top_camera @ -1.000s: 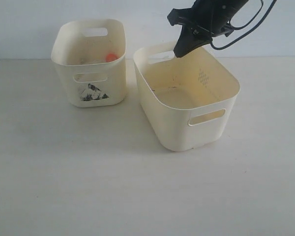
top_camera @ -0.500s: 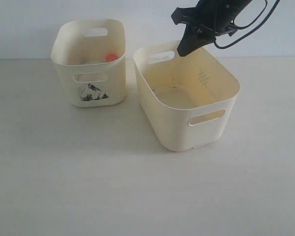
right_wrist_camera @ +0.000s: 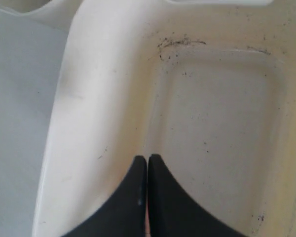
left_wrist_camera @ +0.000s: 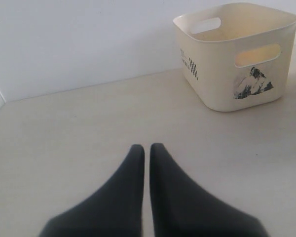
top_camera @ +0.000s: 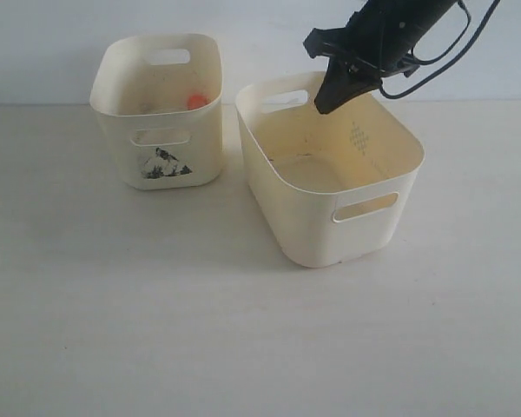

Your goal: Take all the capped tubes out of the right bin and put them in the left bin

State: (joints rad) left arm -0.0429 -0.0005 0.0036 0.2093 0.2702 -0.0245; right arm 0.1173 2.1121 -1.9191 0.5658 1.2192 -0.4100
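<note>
The wide plain right bin (top_camera: 365,234) shows only a scuffed bare floor (right_wrist_camera: 222,128); no tube is visible in it. My right gripper (top_camera: 321,107) hangs shut above its far rim, its jaws together with nothing between them (right_wrist_camera: 147,159). The smaller left bin (top_camera: 161,165), with a black mountain picture, holds an orange-red capped tube (top_camera: 196,101) whose cap peeks over the rim. My left gripper (left_wrist_camera: 146,147) is shut and empty over the table, apart from the left bin (left_wrist_camera: 222,84). It does not appear in the exterior view.
The two bins stand close together on a pale tabletop (top_camera: 156,304) with a light wall behind. A black cable (top_camera: 417,74) loops off my right arm above the right bin.
My right gripper has drifted slightly to the right and a little down over the right bin's far rim. The bins and the left gripper have not moved.
</note>
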